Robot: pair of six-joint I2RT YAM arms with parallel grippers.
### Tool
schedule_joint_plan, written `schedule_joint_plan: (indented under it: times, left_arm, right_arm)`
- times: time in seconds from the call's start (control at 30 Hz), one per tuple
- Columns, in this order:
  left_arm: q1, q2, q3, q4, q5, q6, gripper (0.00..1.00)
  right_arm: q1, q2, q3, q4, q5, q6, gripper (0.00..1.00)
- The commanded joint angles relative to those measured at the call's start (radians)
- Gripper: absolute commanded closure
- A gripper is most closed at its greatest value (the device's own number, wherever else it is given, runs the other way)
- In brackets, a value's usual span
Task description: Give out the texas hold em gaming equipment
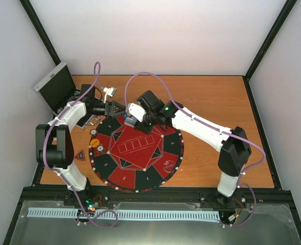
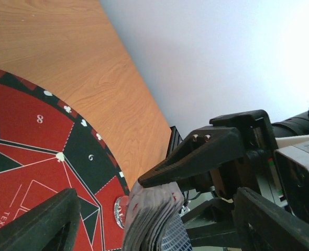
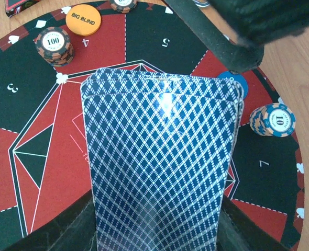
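Note:
My right gripper [image 1: 132, 119] is shut on a deck of playing cards [image 3: 162, 157] with blue diamond backs, held upright over the mat's far edge. The right wrist view shows the card backs fanned slightly at the top. In the left wrist view the deck's edge [image 2: 153, 219] stands between my left gripper's [image 2: 157, 212] wide-apart fingers [image 2: 39, 225], which do not touch it. One black finger of the right gripper [image 2: 196, 157] rests on the deck's side. On the mat lie an orange BIG BLIND button [image 3: 83, 20], a 100 chip stack [image 3: 54, 44], a 10 chip stack [image 3: 272, 119] and a blue button [image 3: 234, 81].
The round red-and-black mat [image 1: 135, 158] covers the table's middle. A silver black-lined case [image 1: 56, 88] stands open at the far left corner. A small dark triangular marker [image 1: 80, 155] lies left of the mat. Grey walls enclose the table.

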Motion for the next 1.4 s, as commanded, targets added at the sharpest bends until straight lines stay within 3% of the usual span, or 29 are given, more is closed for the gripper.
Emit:
schedule_joint_plan:
  times: [0.0,0.27,0.4,0.7,0.93,1.0,1.03,1.07,1.1,1.13,1.17,1.23,1.37]
  left_arm:
    - [-0.006,-0.007,-0.007,-0.028,0.087,0.088,0.19]
    - [-0.053,0.01,-0.003,-0.068,0.07,0.141,0.24]
    - [-0.066,0.019,0.006,-0.08,0.065,0.151,0.31]
    - [-0.066,0.026,0.011,-0.08,0.055,0.15,0.64]
    - [-0.066,0.026,0.013,-0.088,0.055,0.159,0.99]
    - [-0.066,0.026,0.016,-0.093,0.052,0.165,0.99]
    - [-0.066,0.025,0.019,-0.098,0.051,0.168,0.99]
    - [-0.065,0.024,0.027,-0.104,0.047,0.173,0.99]
    - [-0.065,0.025,0.036,-0.114,0.042,0.18,0.99]
    - [-0.066,0.024,0.046,-0.126,0.038,0.19,0.99]
    - [-0.066,0.024,0.055,-0.138,0.037,0.2,0.99]
    - [-0.066,0.023,0.073,-0.158,0.033,0.216,0.99]
    - [-0.066,0.024,0.115,-0.199,0.002,0.25,0.99]
  right_arm:
    - [0.008,0.005,0.032,0.025,-0.016,-0.026,0.63]
    - [0.007,0.026,0.063,0.03,-0.001,-0.036,0.63]
    - [0.009,0.035,0.08,0.033,0.0,-0.038,0.63]
    - [0.008,0.027,0.075,0.04,0.019,-0.047,0.63]
    - [0.008,0.021,0.061,0.059,0.043,-0.048,0.63]
    - [0.008,0.012,0.049,0.077,0.051,-0.043,0.61]
    - [0.008,0.006,0.039,0.089,0.059,-0.038,0.57]
    - [0.008,-0.005,0.024,0.107,0.071,-0.031,0.45]
    - [0.007,-0.017,0.002,0.126,0.085,-0.023,0.31]
    - [0.004,-0.031,-0.015,0.144,0.091,-0.005,0.1]
    - [-0.002,-0.049,-0.033,0.166,0.086,0.013,0.01]
    - [-0.032,-0.1,-0.078,0.214,0.007,0.057,0.0]
    - [-0.136,-0.234,-0.226,0.378,-0.341,0.186,0.0]
